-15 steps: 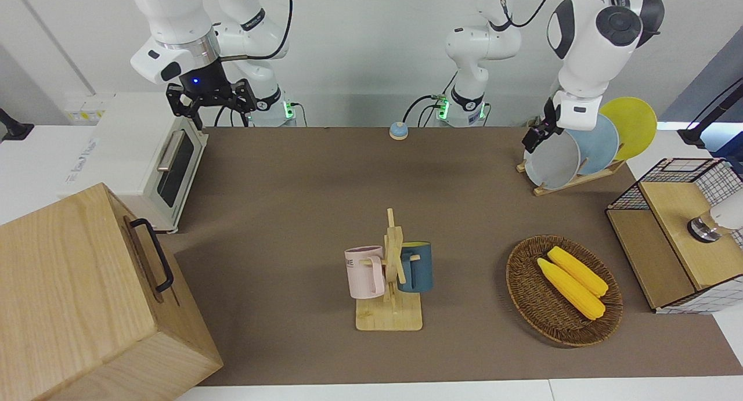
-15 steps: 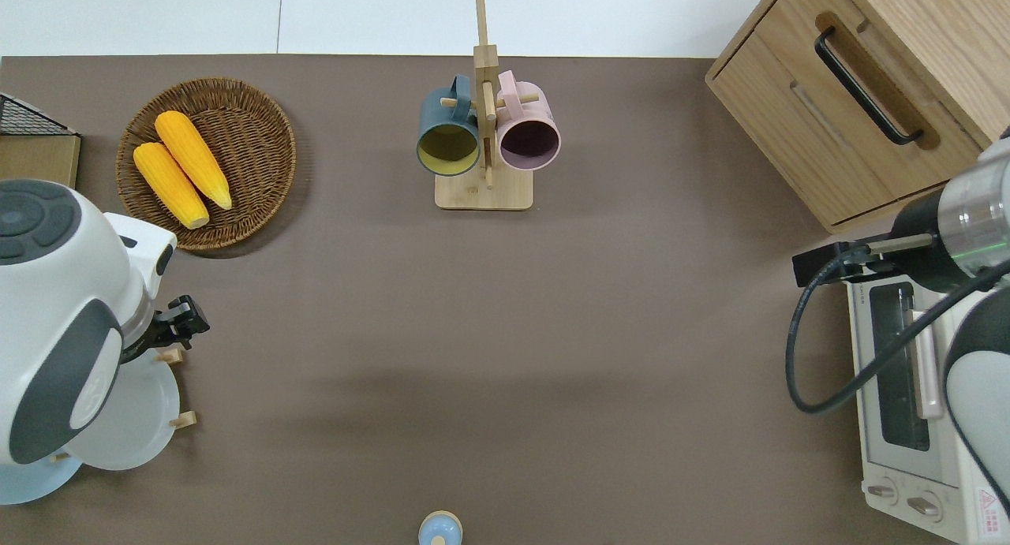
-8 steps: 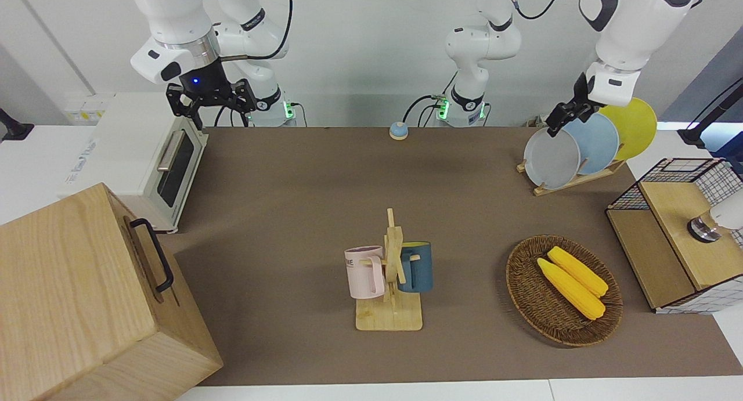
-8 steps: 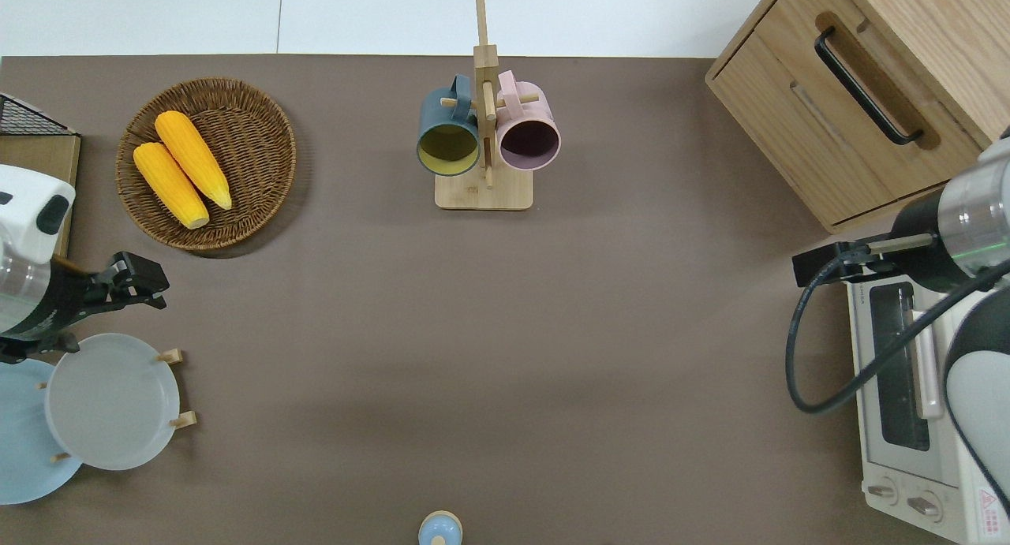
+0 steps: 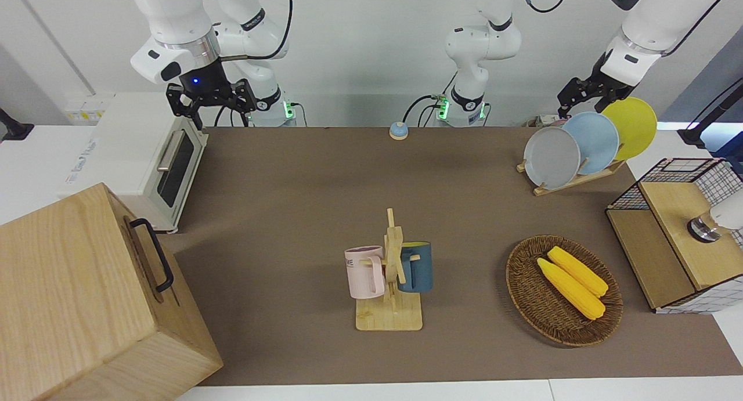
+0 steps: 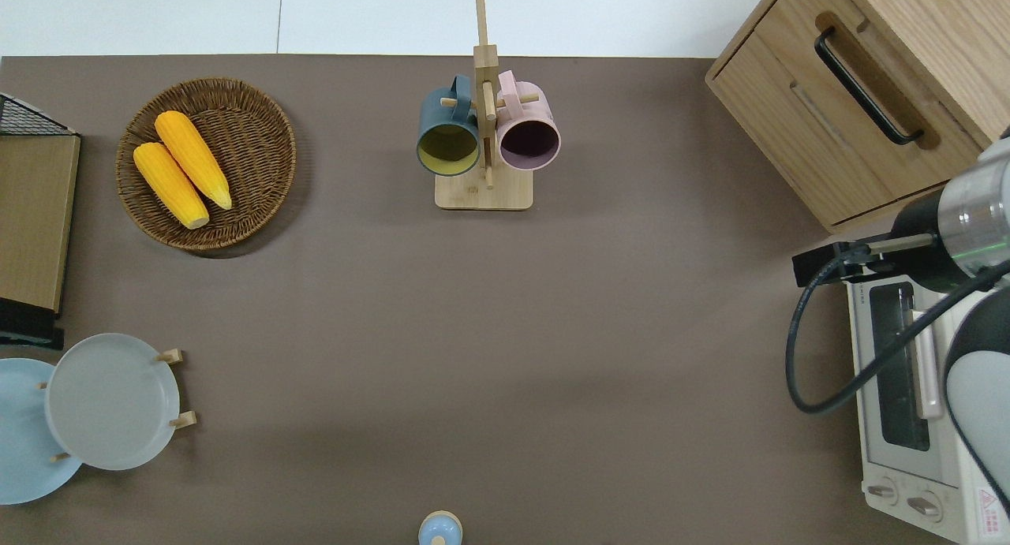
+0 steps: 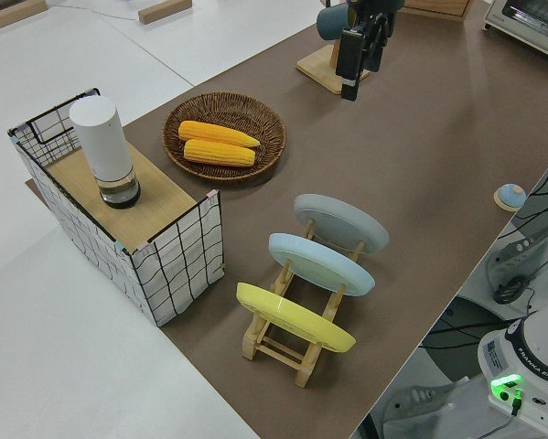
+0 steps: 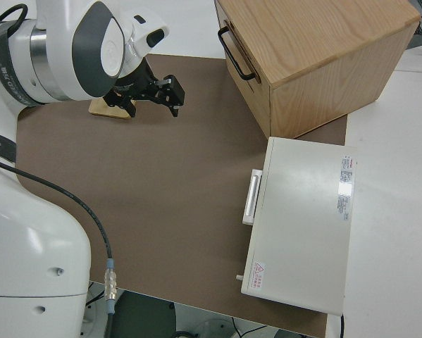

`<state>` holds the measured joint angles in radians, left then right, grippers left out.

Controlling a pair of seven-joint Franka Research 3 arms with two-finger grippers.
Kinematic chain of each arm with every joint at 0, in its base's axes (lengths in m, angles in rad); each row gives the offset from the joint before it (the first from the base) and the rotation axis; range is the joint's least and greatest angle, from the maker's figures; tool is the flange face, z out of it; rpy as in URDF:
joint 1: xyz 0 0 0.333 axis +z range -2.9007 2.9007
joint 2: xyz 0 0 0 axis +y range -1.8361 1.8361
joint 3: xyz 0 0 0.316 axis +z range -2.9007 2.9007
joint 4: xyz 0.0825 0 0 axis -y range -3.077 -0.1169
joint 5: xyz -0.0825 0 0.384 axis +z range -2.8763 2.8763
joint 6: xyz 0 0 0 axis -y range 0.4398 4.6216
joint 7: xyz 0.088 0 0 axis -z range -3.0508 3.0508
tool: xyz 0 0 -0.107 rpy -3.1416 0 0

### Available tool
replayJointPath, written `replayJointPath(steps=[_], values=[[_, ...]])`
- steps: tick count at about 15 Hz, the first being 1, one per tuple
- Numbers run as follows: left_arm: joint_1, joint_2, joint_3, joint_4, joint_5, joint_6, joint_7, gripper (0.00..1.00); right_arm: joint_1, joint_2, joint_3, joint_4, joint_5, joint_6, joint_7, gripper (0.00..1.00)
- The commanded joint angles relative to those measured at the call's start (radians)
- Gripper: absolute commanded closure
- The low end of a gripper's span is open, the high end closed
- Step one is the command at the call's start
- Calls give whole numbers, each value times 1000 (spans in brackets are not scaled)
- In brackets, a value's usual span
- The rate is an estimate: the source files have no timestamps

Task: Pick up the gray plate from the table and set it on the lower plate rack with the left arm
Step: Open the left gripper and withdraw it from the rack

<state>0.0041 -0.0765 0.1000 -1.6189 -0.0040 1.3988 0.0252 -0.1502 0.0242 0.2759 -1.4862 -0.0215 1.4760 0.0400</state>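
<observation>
Front view: gray plate stands in rack, placement looks done; left gripper, empty, fingers apart, should only park.

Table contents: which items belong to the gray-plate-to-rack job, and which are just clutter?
Job items:
- gray plate, standing in the lower plate rack
- left pincer, empty, raised above the rack
- table

Lying about:
- light-blue plate and yellow plate, same rack
- mug stand
- corn basket
- toaster oven
- wooden cabinet
- right pincer, parked
</observation>
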Motion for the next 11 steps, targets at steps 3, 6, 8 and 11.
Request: replayJointPath(steps=[3, 6, 8, 11], values=[[-12, 6, 9, 14, -42, -17, 36, 7, -19, -1, 17, 9, -1, -14, 12, 17], [-12, 7, 0, 13, -45, -6, 22, 7, -19, -3, 17, 9, -1, -14, 12, 17], [-12, 11, -8, 8, -42, 6, 21, 7, -19, -3, 17, 9, -1, -14, 12, 17], [-12, 15, -8, 7, -39, 17, 7, 7, -19, -3, 17, 9, -1, -13, 12, 17]])
